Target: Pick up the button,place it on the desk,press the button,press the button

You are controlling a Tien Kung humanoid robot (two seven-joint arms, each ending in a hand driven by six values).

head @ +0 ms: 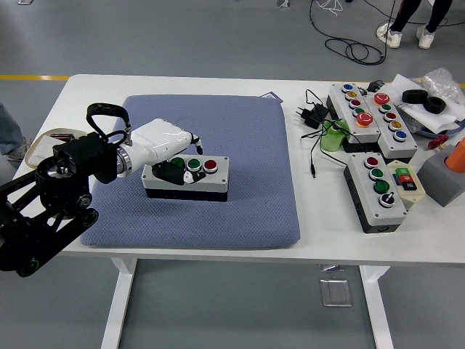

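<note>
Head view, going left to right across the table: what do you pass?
Left hand on the button box → blue pad → black power adapter → green object → grey control box with red and green buttons → orange object at the right edge.

The table [218, 251] is white under a blue-grey, finely dotted mat [240, 189]. The button box [187, 179] is pale grey over black, showing green and red caps. The left robot hand [168, 149] is white with black fingers. At three o'clock, a grey panel [379, 190] carries red and green buttons.
</note>
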